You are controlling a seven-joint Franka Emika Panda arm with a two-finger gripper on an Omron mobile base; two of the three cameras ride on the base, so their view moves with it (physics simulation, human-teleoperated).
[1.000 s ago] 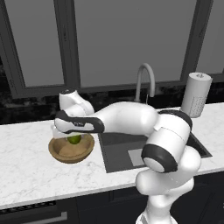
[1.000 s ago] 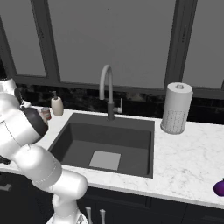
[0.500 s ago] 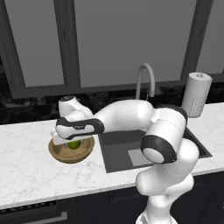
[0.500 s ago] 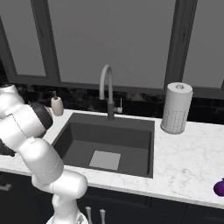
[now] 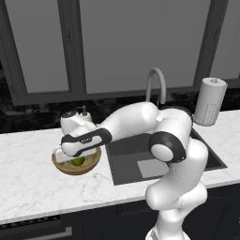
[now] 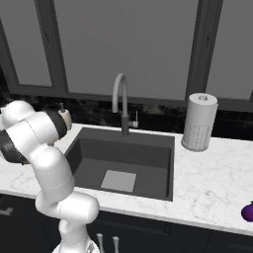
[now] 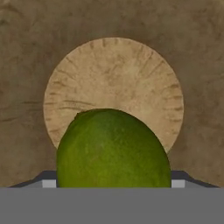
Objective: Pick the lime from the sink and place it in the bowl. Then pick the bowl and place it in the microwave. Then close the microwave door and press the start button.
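The lime (image 7: 113, 151) is yellow-green and sits between the fingertips of my gripper (image 7: 113, 180), which is shut on its sides. Past it lies the pale round bottom of the wooden bowl (image 7: 113, 74). From the left base view, my gripper (image 5: 74, 157) reaches down into the tan bowl (image 5: 93, 161) on the counter left of the sink (image 5: 140, 159), with the lime (image 5: 78, 161) low inside the rim. The dark sink (image 6: 118, 163) holds only a pale square patch. The microwave is out of view.
A curved grey faucet (image 5: 157, 84) stands behind the sink. A soap dispenser (image 6: 64, 117) is at the basin's back left corner. A paper towel roll (image 6: 199, 122) is on the right counter, and a purple item (image 6: 248, 211) lies at the far right edge.
My hand has come down with the lime, from just above the bowl to inside it. The elbow has swung a little. The bowl has not moved.
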